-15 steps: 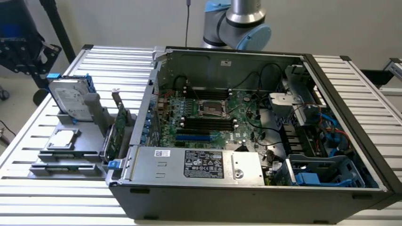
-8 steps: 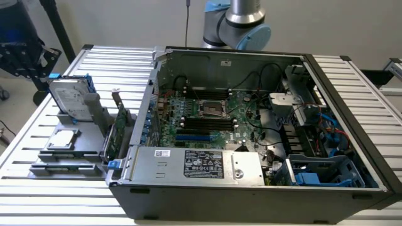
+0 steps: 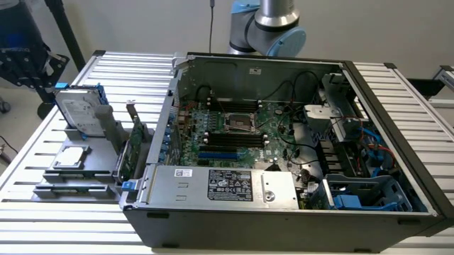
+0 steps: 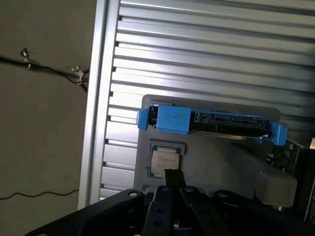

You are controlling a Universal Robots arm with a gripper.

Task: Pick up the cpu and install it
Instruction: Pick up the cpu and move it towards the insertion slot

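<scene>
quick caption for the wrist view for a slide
Shut gripper poised by the cpu lying in its grey holder, blue-railed hard drive standing on edge beside it.

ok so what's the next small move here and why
Probably open the claw. It is shut and holds nothing, while the cpu lies flat in the grey holder, roughly in line with the claw and not gripped. Shut, it could not straddle the chip, so opening before going down seems the sensible step.
</scene>
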